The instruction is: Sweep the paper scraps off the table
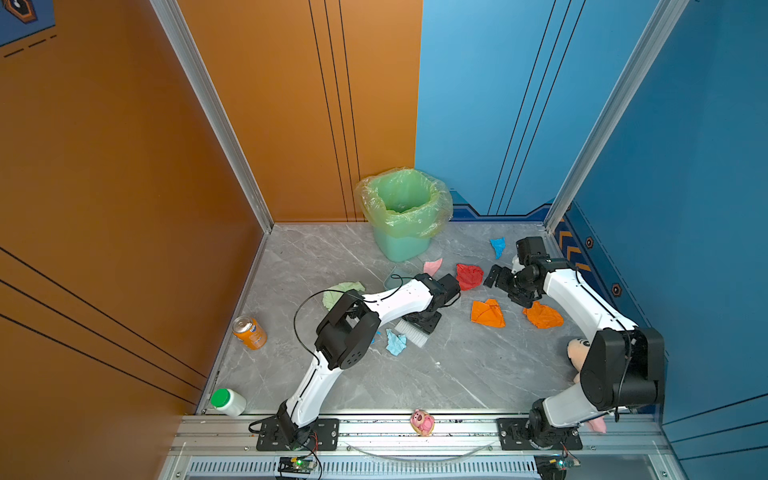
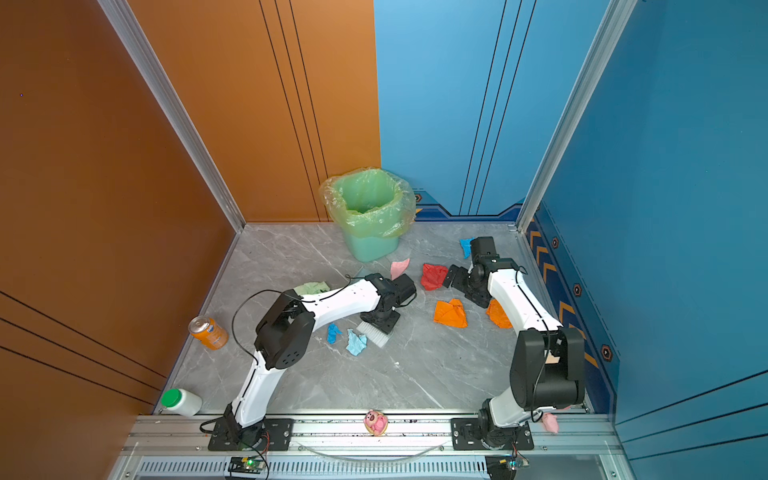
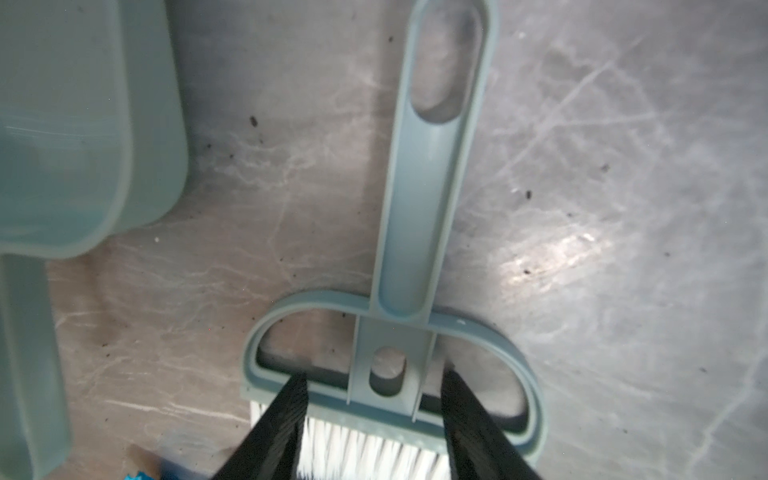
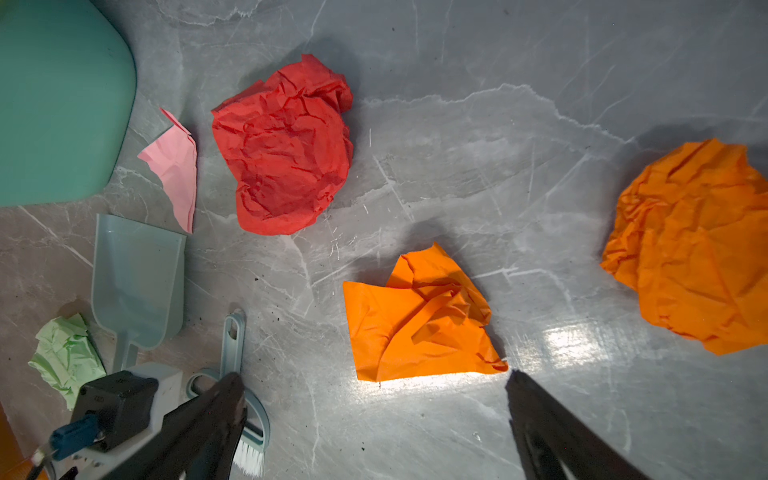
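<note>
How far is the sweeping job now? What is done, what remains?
Done: nothing visible; the pale blue plastic dustpan lies empty. In hand: the left gripper straddles the pale blue white-bristled brush, jaws not closed; the right gripper hangs open. Remaining: the crumpled paper scraps, red, orange, pink, green and blue, all lie on the grey marble table.

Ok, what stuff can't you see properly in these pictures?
Dustpan: both top views, mostly behind the left arm.
Plush toy: both top views, mostly behind the right arm.
Blue scrap: left wrist view, blurred and cut off by the edge.
</note>
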{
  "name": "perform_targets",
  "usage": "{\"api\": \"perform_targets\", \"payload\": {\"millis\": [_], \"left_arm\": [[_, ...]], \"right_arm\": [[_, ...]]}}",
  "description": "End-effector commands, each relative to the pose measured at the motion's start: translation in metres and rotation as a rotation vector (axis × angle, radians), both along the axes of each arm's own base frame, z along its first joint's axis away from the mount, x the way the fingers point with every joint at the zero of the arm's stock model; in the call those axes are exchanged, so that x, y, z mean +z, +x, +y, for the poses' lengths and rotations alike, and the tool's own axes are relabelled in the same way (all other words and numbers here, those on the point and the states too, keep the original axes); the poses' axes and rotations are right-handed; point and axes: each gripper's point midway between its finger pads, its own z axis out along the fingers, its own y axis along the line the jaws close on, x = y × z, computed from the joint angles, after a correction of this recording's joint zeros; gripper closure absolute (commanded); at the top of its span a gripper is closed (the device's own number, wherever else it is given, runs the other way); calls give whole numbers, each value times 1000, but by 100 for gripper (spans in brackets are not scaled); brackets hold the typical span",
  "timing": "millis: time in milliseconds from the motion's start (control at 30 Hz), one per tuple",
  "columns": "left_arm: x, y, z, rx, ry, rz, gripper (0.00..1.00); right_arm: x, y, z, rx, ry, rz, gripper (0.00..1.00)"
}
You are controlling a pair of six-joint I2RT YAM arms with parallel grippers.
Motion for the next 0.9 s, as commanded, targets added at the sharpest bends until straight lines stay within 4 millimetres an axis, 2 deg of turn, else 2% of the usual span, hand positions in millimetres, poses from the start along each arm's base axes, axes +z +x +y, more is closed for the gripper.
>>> {"api": "perform_targets", "payload": {"millis": [0, 567, 867], "left_arm": [[-12, -5, 3, -13, 20, 66, 46], [-32, -17, -2, -28, -7, 164, 45], [-43, -24, 3, -27, 11, 203, 37]], "right_arm": [[3, -2, 2, 5, 0, 4, 0], [3, -1, 1, 0, -1, 5, 0], [0, 0, 3, 1, 0, 16, 0]]}}
